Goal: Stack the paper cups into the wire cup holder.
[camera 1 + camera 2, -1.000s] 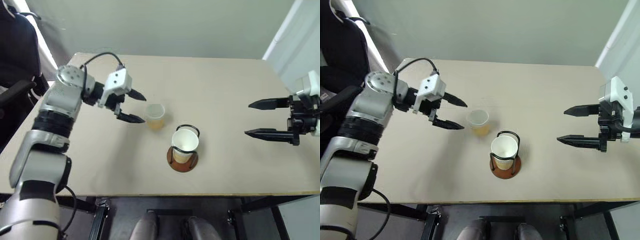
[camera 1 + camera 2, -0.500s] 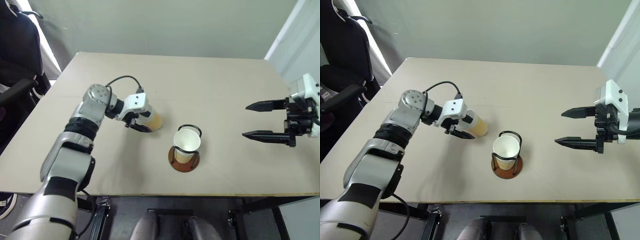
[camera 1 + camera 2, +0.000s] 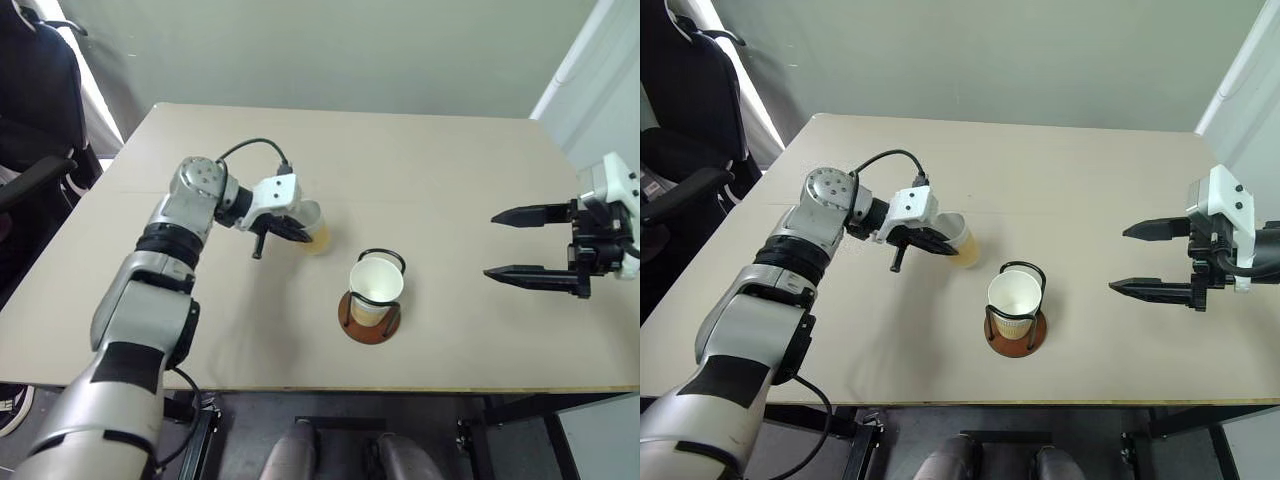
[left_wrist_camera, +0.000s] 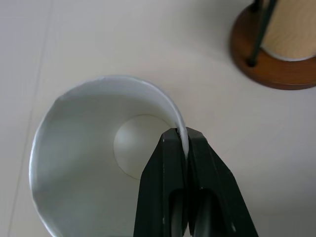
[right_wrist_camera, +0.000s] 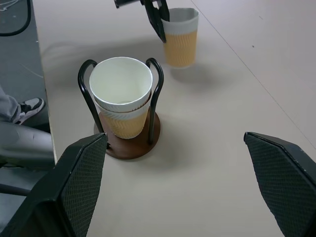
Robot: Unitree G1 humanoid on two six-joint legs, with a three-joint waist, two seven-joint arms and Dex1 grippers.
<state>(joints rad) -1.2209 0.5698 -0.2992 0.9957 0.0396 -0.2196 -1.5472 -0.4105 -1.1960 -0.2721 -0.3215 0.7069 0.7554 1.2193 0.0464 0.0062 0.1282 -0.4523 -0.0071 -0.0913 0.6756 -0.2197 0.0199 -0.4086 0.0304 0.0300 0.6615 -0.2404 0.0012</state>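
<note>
Tan-orange paper cup (image 5: 180,35), pinched at its white rim by the closed left pincer (image 4: 183,143), one finger inside the wall and one outside; the cup is just off the beige counter (image 3: 450,180). Just beside that pincer, toward the right pincer (image 3: 520,243), the wire cup holder (image 5: 129,139) carries two nested cups (image 5: 122,94); three cups in all. Right pincer: spread wide, holding nothing, well apart. Grey-green wall (image 3: 330,50) behind; dark chair (image 3: 35,100) past the left arm.

Two nested cups (image 5: 122,101) in the wire holder (image 5: 129,140); third cup (image 3: 308,226) apparently just behind-left, just off the table (image 3: 430,180).
</note>
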